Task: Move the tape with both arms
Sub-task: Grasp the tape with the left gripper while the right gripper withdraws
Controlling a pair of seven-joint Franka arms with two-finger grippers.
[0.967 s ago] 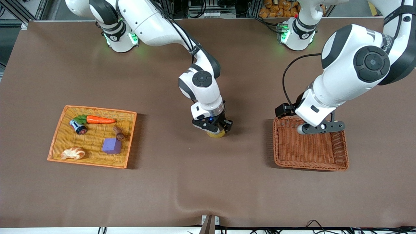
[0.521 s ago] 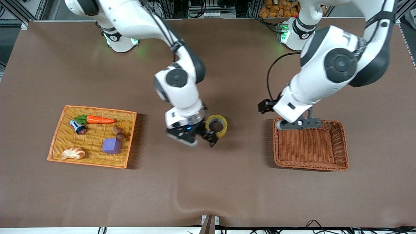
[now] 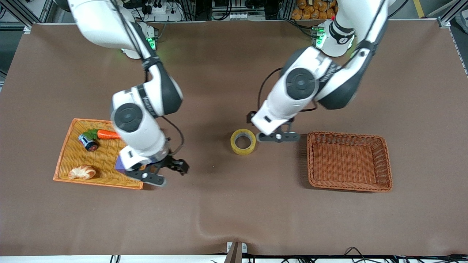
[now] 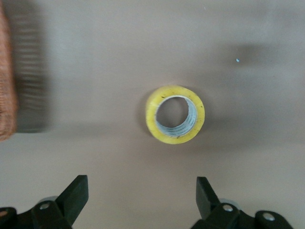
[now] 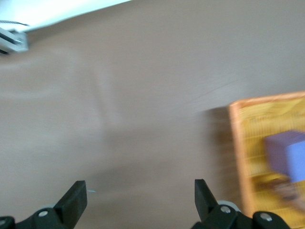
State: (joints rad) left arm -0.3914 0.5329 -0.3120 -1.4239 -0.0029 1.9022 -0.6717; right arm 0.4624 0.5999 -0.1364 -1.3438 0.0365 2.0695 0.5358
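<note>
Two grippers, both empty: my right gripper (image 3: 161, 174), fingers spread wide, hangs over the corner of the flat orange wicker tray (image 3: 63, 160) with its purple cube (image 5: 286, 155). Farther from the camera, the yellowish translucent tape roll (image 3: 243, 141) lies flat on the brown tablecloth (image 3: 226, 204), mid-table (apart from both baskets). My left gripper (image 3: 278, 137), fingers wide apart, hovers just beside it; I'd centre over the ring before descending, then carry it to the deep brown wicker basket (image 3: 380, 182).

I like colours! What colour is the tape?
Yellow tape with a grey core; left wrist view.
</note>
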